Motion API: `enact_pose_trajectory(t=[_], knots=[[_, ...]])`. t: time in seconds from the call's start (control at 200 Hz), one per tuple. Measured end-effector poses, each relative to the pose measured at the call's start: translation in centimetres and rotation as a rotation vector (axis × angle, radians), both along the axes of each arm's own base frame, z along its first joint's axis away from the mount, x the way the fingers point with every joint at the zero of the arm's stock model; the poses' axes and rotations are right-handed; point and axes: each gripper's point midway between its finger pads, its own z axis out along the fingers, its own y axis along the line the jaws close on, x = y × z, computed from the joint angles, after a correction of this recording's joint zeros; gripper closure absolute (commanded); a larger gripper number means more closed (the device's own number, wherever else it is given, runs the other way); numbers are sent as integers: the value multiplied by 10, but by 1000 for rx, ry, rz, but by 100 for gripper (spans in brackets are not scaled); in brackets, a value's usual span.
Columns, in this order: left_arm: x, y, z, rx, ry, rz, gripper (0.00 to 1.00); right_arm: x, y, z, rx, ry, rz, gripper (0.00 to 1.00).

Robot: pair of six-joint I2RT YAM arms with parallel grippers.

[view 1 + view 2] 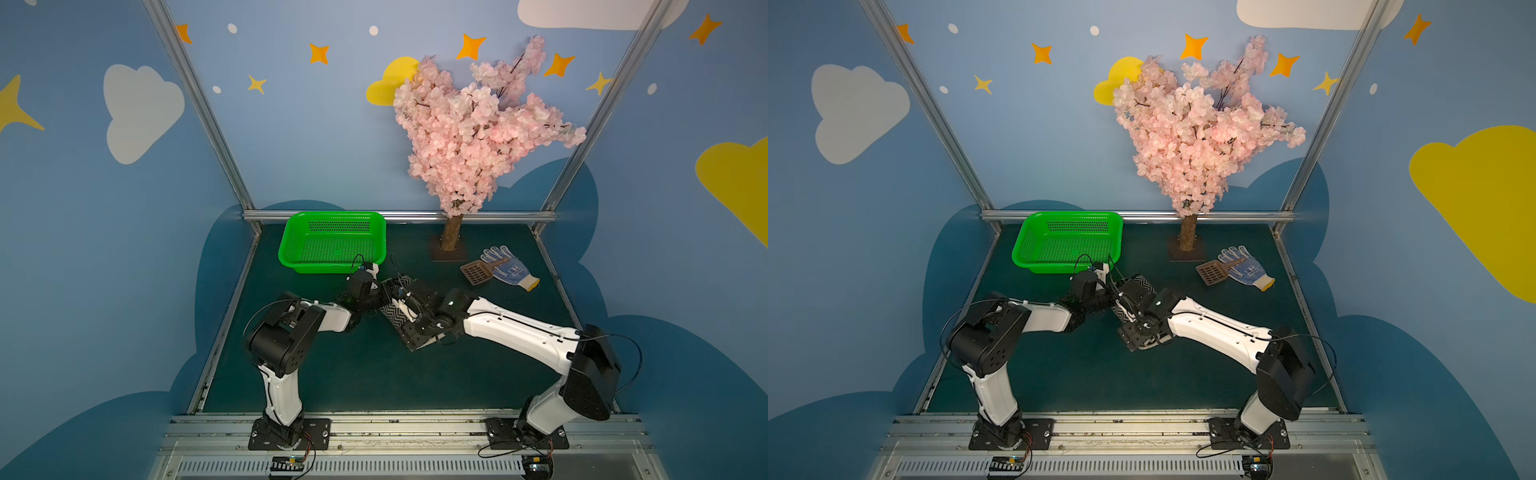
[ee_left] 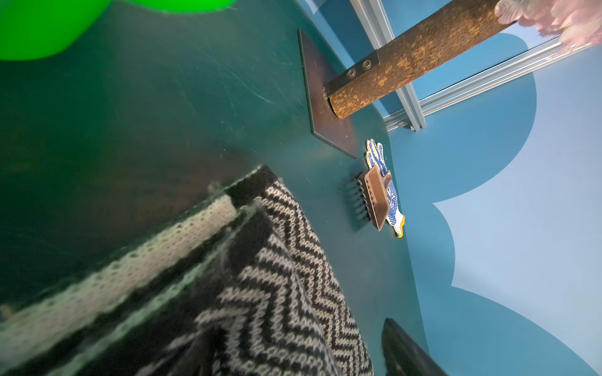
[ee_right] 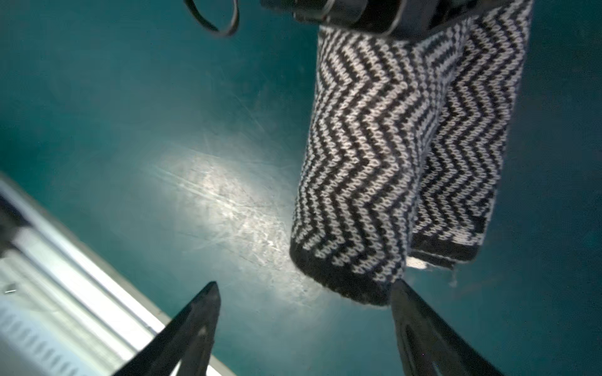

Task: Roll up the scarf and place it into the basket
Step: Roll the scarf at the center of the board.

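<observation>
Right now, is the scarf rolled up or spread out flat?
Rolled up. The scarf is a compact zigzag bundle with layered ends showing in the right wrist view. It is outside the green basket, which is empty in both top views.

- Staged robot-lab booth: aluminium frame [image 1: 201, 104] held blue walls [image 1: 311, 137] painted with clouds and stars.
- A left arm [image 1: 282, 390] and right arm [image 1: 519, 328] were bolted to its front rail [image 1: 395, 428].

I log blue walls [image 1: 311, 145] painted with clouds and stars, framed by aluminium posts [image 1: 199, 104]. Dark green tabletop [image 1: 374, 374]; pink blossom tree [image 1: 469, 124] at back.
</observation>
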Motion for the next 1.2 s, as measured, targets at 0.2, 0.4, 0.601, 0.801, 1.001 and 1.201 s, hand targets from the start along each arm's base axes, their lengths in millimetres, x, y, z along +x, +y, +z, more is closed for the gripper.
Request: enact_pose_trajectory(t=[0.2, 0.4, 0.601, 0.801, 1.001, 1.201], knots=[[0, -4, -2, -13, 8, -18, 19, 3, 3, -22, -295, -198, 69, 12], [2, -8, -3, -30, 7, -30, 19, 18, 10, -36, -490, -357, 95, 10], [2, -8, -2, -49, 9, -33, 19, 31, -1, -46, -601, -416, 89, 10], [3, -8, -1, -69, 13, -35, 19, 37, -13, -63, -648, -403, 75, 12], [3, -3, -1, -93, 18, -28, 18, 33, -28, -81, -644, -352, 43, 16], [4, 0, -1, -123, 25, -26, 18, 30, -29, -90, -564, -281, -2, 51]])
